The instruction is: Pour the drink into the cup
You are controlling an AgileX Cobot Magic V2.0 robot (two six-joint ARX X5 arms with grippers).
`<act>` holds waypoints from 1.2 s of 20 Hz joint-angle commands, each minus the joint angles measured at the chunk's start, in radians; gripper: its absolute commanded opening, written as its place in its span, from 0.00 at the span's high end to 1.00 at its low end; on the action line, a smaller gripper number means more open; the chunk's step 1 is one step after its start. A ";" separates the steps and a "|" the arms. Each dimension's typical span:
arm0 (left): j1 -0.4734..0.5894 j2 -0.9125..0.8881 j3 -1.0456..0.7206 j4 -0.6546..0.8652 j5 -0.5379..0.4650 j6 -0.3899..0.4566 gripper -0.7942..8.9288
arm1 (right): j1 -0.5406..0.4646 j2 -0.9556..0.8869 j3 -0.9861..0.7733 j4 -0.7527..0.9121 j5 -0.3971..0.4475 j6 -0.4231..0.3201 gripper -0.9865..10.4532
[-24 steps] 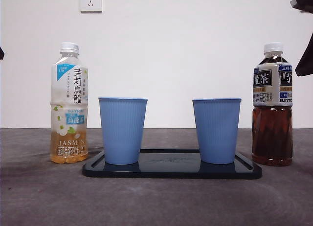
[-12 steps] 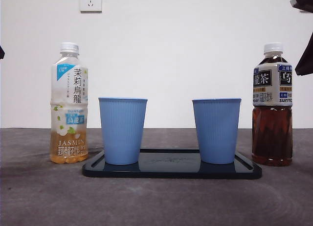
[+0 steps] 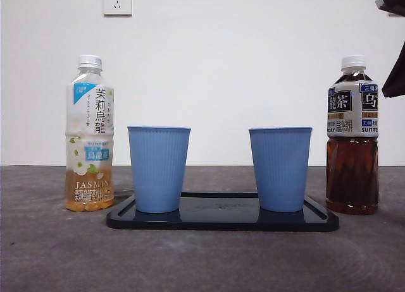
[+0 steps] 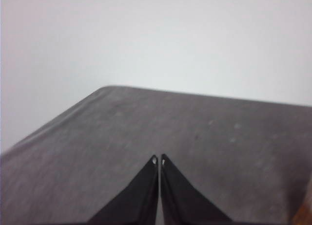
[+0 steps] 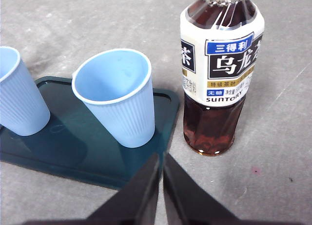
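Observation:
Two blue ribbed cups, one on the left (image 3: 159,168) and one on the right (image 3: 280,168), stand upright on a dark tray (image 3: 221,220). A jasmine tea bottle (image 3: 90,135) with pale drink stands left of the tray. A dark oolong tea bottle (image 3: 352,137) stands to the tray's right. Both bottles are capped. My right gripper (image 5: 160,157) is shut and hangs above the table, short of the right-hand cup (image 5: 118,96) and the dark bottle (image 5: 219,74). My left gripper (image 4: 158,159) is shut over bare grey table, with no bottle or cup in front of it.
A white wall with a socket (image 3: 118,0) rises behind the table. The grey tabletop (image 4: 195,137) ends at a far edge in the left wrist view. A black part of an arm (image 3: 395,71) shows at the front view's upper right corner.
A small black tip at the front view's left edge is gone now. The bottles, the cups and the tray have not moved.

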 commanded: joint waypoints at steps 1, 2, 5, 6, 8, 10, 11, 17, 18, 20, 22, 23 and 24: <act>0.015 -0.035 -0.042 -0.019 -0.003 0.010 0.91 | 0.006 0.004 0.012 0.010 0.002 -0.005 0.90; 0.019 -0.048 -0.058 -0.031 -0.003 0.011 0.91 | 0.006 0.004 0.012 0.010 0.002 -0.005 0.90; 0.024 -0.083 -0.080 -0.103 -0.003 0.011 0.91 | 0.006 0.004 0.012 0.010 0.002 -0.005 0.90; 0.025 -0.092 -0.080 -0.125 -0.003 0.011 0.91 | 0.006 0.004 0.012 0.010 0.002 -0.005 0.90; 0.025 -0.111 -0.080 -0.160 0.001 0.011 0.91 | 0.006 0.004 0.012 0.010 0.002 -0.005 0.90; 0.025 -0.132 -0.080 -0.188 0.024 0.011 0.91 | 0.006 0.004 0.012 0.010 0.002 -0.005 0.90; 0.025 -0.143 -0.080 -0.203 0.053 0.012 0.91 | 0.006 0.004 0.012 0.010 0.002 -0.005 0.90; 0.025 -0.147 -0.094 -0.237 0.245 0.037 0.91 | 0.006 0.004 0.012 0.010 0.002 -0.005 0.90; 0.025 -0.147 -0.100 -0.233 0.264 0.037 0.91 | 0.006 0.004 0.012 0.010 0.002 -0.005 0.90; 0.025 -0.147 -0.108 -0.216 0.295 0.036 0.91 | 0.006 0.004 0.012 0.010 0.002 -0.005 0.90; 0.025 -0.147 -0.108 -0.214 0.294 0.006 0.91 | 0.006 0.004 0.012 0.010 0.002 -0.005 0.90; 0.025 -0.147 -0.108 -0.214 0.294 0.006 0.91 | 0.006 0.004 0.012 0.010 0.002 -0.005 0.90; 0.025 -0.147 -0.108 -0.214 0.294 0.006 0.91 | 0.006 0.004 0.012 0.010 0.002 -0.005 0.90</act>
